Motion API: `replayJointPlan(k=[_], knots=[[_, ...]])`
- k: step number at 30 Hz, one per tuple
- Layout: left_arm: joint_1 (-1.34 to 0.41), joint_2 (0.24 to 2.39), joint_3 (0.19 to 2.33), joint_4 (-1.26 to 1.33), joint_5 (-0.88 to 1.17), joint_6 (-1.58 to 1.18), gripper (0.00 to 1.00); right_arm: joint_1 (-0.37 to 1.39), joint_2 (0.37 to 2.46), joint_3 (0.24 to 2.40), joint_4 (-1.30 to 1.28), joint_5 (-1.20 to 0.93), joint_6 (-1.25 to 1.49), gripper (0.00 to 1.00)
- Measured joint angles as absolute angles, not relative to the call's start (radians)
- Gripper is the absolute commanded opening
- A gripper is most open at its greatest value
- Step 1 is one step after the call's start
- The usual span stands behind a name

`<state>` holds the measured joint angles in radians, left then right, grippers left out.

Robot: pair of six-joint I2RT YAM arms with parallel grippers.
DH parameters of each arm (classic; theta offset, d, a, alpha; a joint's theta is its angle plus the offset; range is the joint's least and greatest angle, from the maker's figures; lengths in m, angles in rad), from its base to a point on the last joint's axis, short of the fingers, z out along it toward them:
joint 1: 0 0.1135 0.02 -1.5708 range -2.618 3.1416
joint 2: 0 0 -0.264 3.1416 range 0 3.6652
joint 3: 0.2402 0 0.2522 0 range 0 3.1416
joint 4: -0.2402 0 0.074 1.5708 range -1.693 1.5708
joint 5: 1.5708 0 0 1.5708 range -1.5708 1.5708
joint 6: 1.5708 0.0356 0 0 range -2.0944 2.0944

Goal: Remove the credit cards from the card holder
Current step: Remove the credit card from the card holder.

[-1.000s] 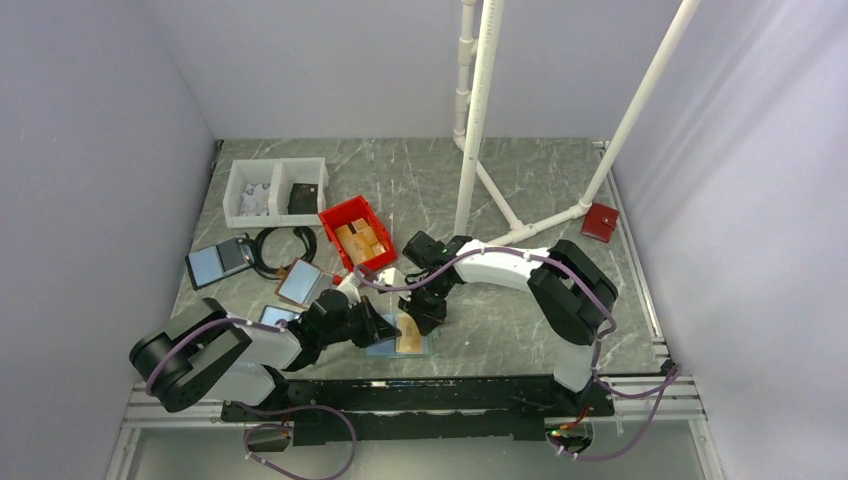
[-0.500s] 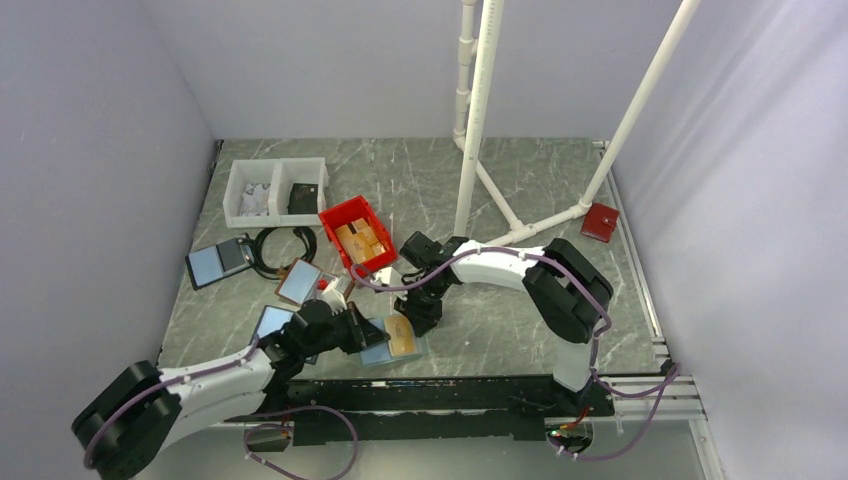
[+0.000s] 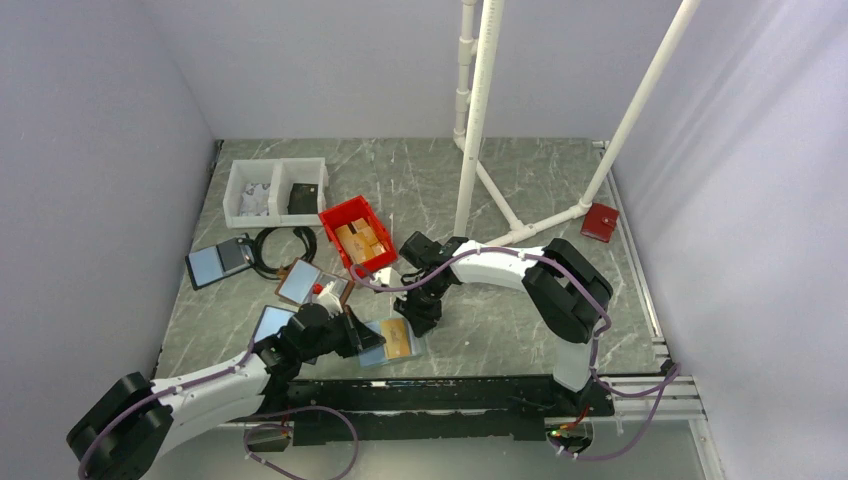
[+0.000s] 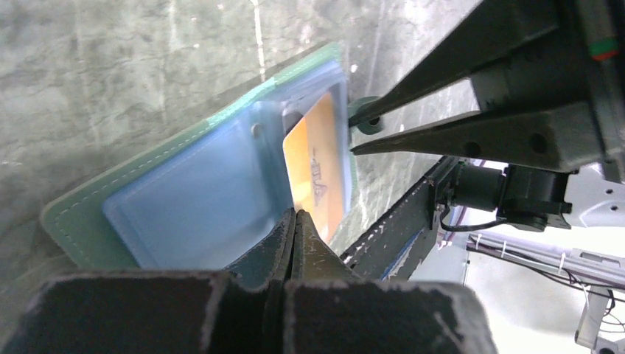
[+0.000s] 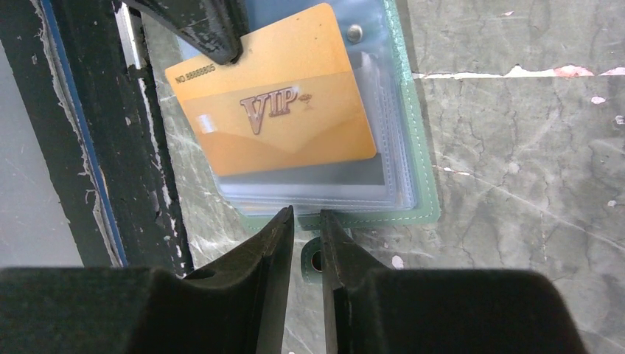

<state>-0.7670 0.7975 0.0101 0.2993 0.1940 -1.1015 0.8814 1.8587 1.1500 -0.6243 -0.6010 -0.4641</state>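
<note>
Right gripper [image 5: 305, 215], a little open, sits around the tab [image 5: 315, 259] at 6 o'clock of the card holder [image 5: 421, 214]. Left gripper [image 4: 295, 219], shut, presses the card [image 5: 273, 125]; the loose holder could slide too.

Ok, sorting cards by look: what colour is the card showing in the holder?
Orange-gold card with VIP lettering; clearest in the right wrist view.

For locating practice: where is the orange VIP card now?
Top view, low centre: the orange plastic VIP card lies on the teal-edged card holder, between the left claw and right claw.
</note>
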Motion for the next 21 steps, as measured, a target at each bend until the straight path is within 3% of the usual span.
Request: replayJointPlan(k=[8, 21], knots=[[-0.762, 0.823, 0.017, 0.240, 0.184, -1.101, 0.00, 0.881, 1.859, 1.150, -0.625, -0.603, -0.468, 0.23], [-0.747, 0.536, 0.144, -0.163, 0.106, -0.961, 0.00, 0.881, 1.828, 1.150, -0.632, -0.609, -0.522, 0.26]])
